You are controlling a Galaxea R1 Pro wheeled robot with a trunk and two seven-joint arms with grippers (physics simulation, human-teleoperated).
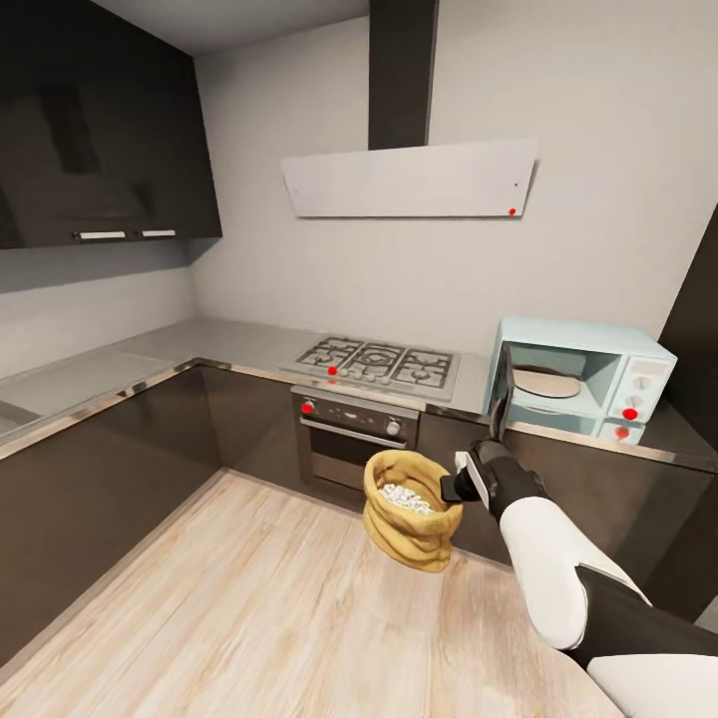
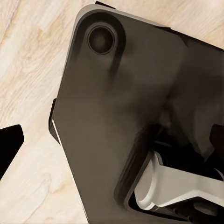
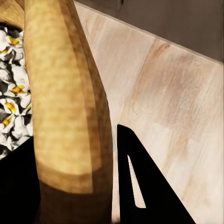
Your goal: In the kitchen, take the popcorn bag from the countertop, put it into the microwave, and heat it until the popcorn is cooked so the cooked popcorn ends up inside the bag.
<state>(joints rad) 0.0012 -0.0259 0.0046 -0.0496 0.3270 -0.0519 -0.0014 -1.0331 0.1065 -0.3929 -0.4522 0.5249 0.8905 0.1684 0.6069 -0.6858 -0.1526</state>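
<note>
Clearly pinched by the right gripper (image 1: 461, 486) at its rolled rim, popcorn bag (image 1: 411, 510) hanging over the floor near the oven, left of the open microwave (image 1: 578, 379); soft, light, probably saggy, best carried upright by that rim.

Ahead of me a steel gas hob with black grates (image 1: 379, 363) sits flush in the worktop, red marks on its front knobs. Directly below it I see a wide steel oven with a dark glass front (image 1: 351, 436) and a bar handle. A flat white slanted hood (image 1: 409, 179) hangs on the pale grey wall (image 1: 578, 259), with a dark chimney column (image 1: 402, 70) rising above it. Glossy dark upper cabinets (image 1: 100, 130) fill the corner to my left. Pale wood-plank flooring (image 1: 249, 598) spreads underneath.
</note>
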